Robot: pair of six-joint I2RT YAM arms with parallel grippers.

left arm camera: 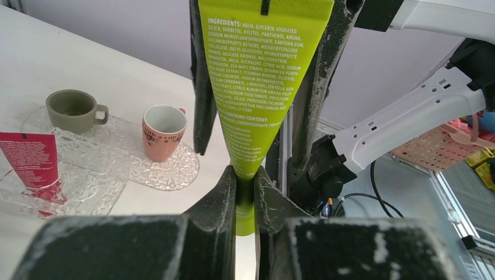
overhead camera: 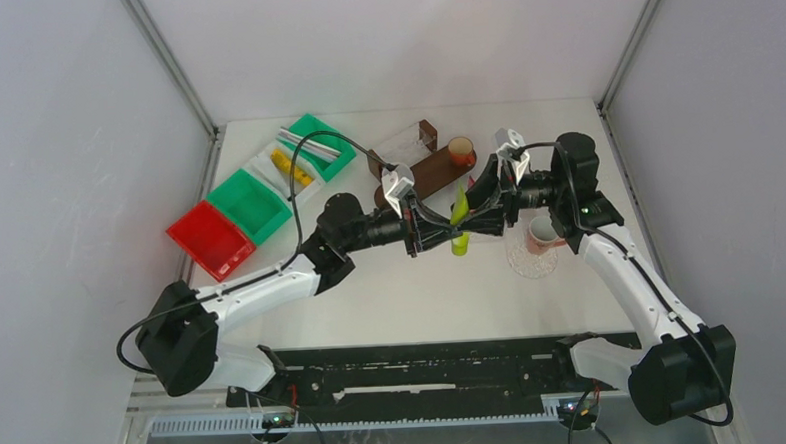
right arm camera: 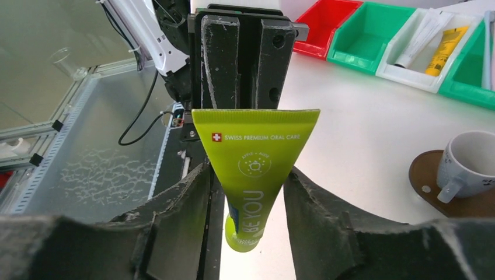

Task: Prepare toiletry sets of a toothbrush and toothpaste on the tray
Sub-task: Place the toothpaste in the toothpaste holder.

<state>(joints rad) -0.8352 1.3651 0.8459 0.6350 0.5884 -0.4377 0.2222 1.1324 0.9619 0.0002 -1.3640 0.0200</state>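
Observation:
A green-yellow toothpaste tube (overhead camera: 459, 219) hangs upright, cap down, above the table's middle between both grippers. My left gripper (left arm camera: 245, 186) is shut on the tube (left arm camera: 257, 87) near its narrow end. My right gripper (right arm camera: 248, 181) is open, its fingers flanking the tube (right arm camera: 257, 151) close on both sides. A pink cup (overhead camera: 542, 233) stands on a clear glass tray (overhead camera: 531, 261) at the right. An orange cup (overhead camera: 460, 151) stands on a brown tray (overhead camera: 422, 176). In the left wrist view a grey cup (left arm camera: 73, 109), the pink cup (left arm camera: 162, 131) and a red tube (left arm camera: 35, 163) sit on glass trays.
Bins line the back left: red (overhead camera: 210, 238), green (overhead camera: 250, 203), white with a yellow tube (overhead camera: 289, 168), and green with long thin white packs (overhead camera: 316, 143). A clear glass piece (overhead camera: 406, 141) lies behind the brown tray. A black rail (overhead camera: 426, 381) runs along the near edge.

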